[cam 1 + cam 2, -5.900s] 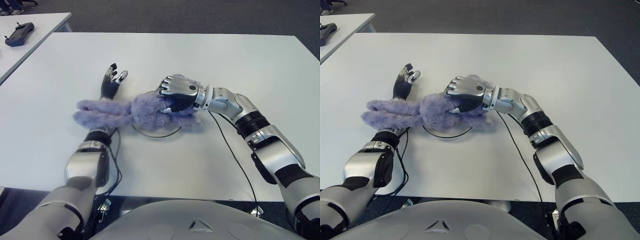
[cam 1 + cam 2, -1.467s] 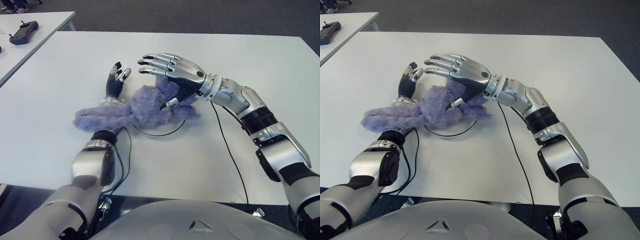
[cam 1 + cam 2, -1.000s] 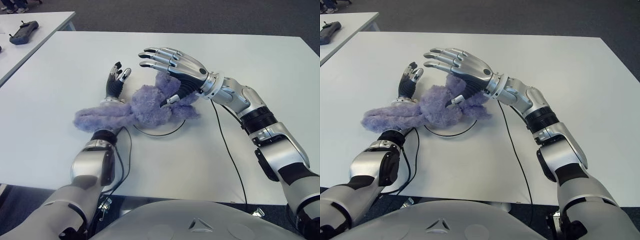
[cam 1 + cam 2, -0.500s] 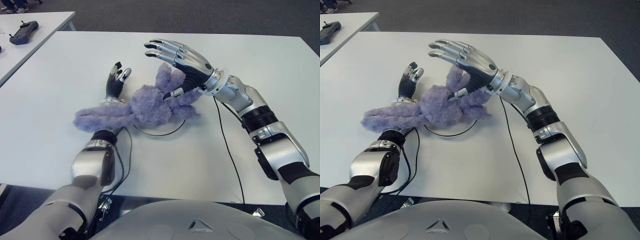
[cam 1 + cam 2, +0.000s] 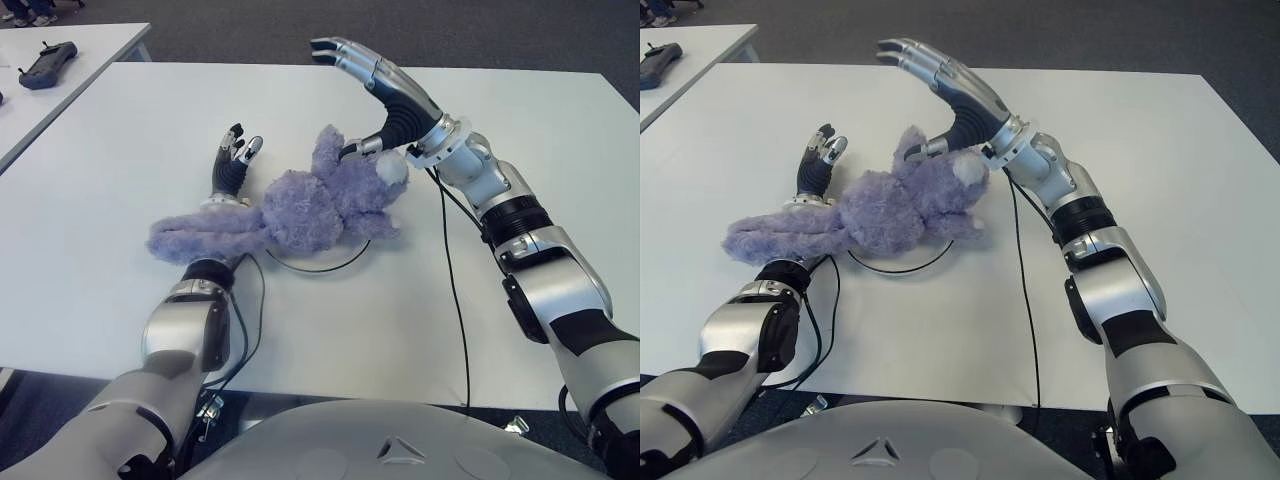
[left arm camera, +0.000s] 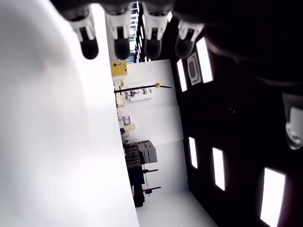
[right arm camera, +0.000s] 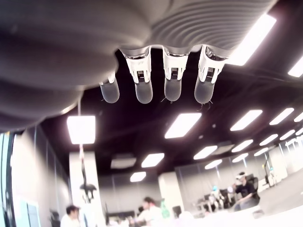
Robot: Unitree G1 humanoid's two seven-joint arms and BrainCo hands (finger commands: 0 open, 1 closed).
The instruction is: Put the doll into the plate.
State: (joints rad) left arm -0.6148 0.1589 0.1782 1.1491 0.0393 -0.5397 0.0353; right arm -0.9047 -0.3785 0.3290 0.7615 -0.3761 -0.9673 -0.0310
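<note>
1. Left eye view shows me the purple doll [image 5: 300,205] lying on the white table [image 5: 520,120], its body over the plate [image 5: 318,262], its long limbs trailing off towards my left.
2. My right hand [image 5: 385,95] is raised above the doll's head, fingers spread, gripping nothing.
3. My left hand [image 5: 228,168] shows just beyond the doll's limbs, fingers extended.
4. I judge the placing mostly done; only the overhanging limbs remain.

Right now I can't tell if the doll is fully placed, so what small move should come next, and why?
Probably draw the open right hand back. It holds nothing, and the doll lies over the plate, though its legs trail off toward the left hand, which could nudge them in afterwards.
</note>
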